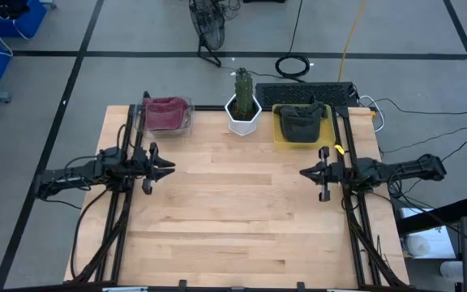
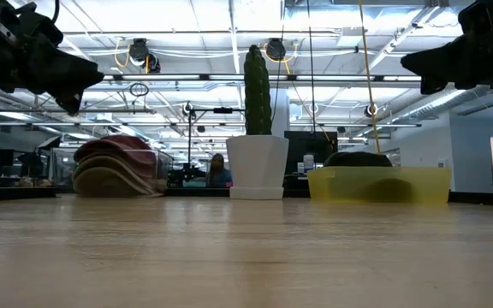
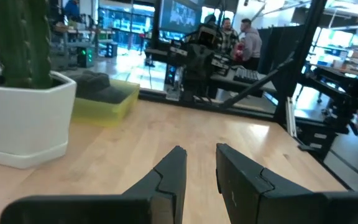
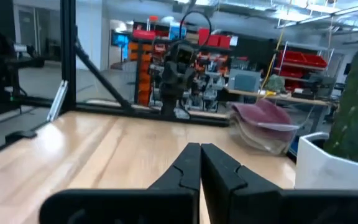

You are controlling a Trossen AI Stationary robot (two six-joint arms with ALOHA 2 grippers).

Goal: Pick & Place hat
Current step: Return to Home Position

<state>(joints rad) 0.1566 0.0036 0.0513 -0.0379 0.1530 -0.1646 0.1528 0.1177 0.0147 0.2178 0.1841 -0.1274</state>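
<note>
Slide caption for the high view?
Left gripper and right gripper at the sides; red cap in transparent bin, black cap in yellow bin.

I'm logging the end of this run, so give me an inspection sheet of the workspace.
Surface: wooden table, centre bare.
Job's things: red cap in clear bin; black cap in yellow bin.
Clutter: potted cactus between the bins.
Hands: left hand slightly open, empty; right hand shut, empty; both raised at the table's sides.
Cables: coiled cable on the floor behind the table.
Surroundings: people beyond the table.
</note>
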